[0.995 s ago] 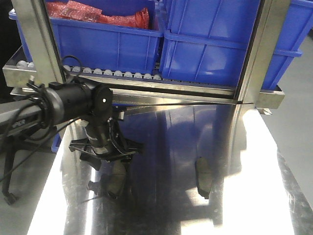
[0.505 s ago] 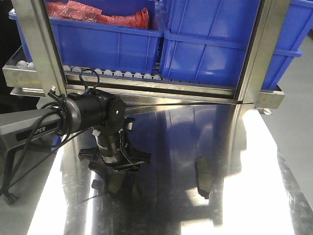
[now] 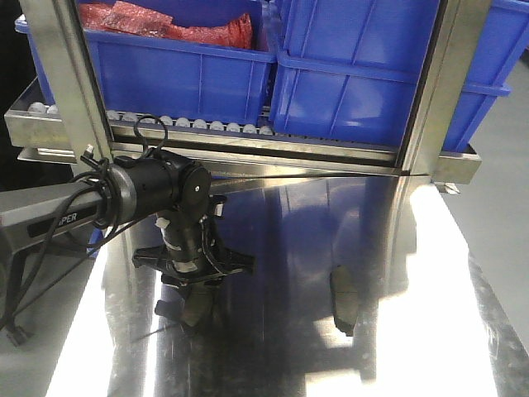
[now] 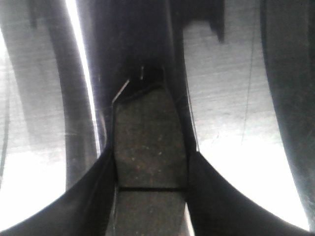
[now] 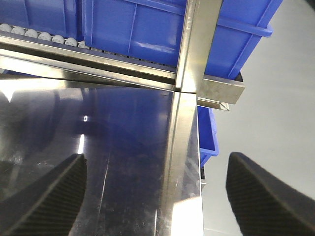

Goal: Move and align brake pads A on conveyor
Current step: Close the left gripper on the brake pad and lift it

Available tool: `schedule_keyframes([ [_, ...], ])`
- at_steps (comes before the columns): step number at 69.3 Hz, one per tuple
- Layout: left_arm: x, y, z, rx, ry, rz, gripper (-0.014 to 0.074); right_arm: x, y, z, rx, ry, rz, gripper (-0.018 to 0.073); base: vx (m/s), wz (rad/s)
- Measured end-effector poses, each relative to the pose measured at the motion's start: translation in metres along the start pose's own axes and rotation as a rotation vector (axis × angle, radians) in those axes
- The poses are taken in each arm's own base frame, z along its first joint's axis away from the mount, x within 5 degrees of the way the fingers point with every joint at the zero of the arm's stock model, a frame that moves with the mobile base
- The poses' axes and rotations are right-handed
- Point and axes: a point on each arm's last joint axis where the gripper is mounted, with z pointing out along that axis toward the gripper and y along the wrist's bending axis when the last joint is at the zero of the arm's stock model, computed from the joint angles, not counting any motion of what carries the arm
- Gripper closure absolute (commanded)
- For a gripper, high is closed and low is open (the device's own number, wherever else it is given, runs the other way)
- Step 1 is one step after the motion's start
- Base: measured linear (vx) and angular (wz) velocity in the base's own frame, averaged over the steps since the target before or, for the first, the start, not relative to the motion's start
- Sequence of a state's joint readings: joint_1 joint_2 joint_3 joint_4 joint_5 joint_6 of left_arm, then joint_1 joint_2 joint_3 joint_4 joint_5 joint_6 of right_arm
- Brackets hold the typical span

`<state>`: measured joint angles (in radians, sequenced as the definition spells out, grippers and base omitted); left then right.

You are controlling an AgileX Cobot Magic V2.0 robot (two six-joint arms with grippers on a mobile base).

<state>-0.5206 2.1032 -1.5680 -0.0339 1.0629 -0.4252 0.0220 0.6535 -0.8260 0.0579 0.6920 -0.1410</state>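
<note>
Tabletop [image 3: 273, 364] of shiny steel fills the near part of the front view, mirroring the blue bins behind it. On its left half, the left arm comes in from the left edge, and the left gripper [image 3: 187, 303] points straight down at the steel. It is clenched on a brake pad [image 4: 150, 128]. In the left wrist view the pad's grey, speckled friction face sits between the two dark fingers [image 4: 93, 196], which press against its long edges, and a thin groove crosses the face low in the picture. Whether the pad's lower end touches the tabletop cannot be told.

A second brake pad [image 3: 343, 299] lies flat on the tabletop to the right, well apart from the held one, its long axis running away from the camera.

In the right wrist view the right gripper [image 5: 157, 196] hangs above the table's right edge with its ribbed black fingers [image 5: 44, 201] spread wide and nothing between them.

Farther back, a steel roller rack [image 3: 215, 126] spans the table's far edge. Blue bins [image 3: 182, 78] sit on its rollers, framed by steel uprights [image 3: 430, 91]. The left bin holds red bags [image 3: 165, 25].
</note>
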Motion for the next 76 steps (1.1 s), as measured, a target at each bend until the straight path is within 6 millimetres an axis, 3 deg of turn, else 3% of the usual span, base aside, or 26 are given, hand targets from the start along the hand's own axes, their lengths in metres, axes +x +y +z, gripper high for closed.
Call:
schedule_keyframes([
  [16, 0.0, 0.0, 0.0, 0.001, 0.001, 0.005, 0.0603, 0.0, 0.0, 0.0, 0.0, 0.0, 0.0, 0.0001, 0.0, 0.0],
  [26, 0.001, 0.0, -0.011, 0.005, -0.019, 0.024, 0.0603, 0.0, 0.0, 0.0, 0.0, 0.0, 0.0, 0.0001, 0.0, 0.0],
  [57, 0.026, 0.022, -0.126, -0.036, -0.269, 0.089, 0.0603, 0.0, 0.0, 0.0, 0.0, 0.0, 0.0, 0.0001, 0.0, 0.0],
  [76, 0.078, 0.051, -0.171, -0.034, -0.428, 0.097, 0.0603, 0.0, 0.0, 0.0, 0.0, 0.0, 0.0, 0.0001, 0.0, 0.0],
])
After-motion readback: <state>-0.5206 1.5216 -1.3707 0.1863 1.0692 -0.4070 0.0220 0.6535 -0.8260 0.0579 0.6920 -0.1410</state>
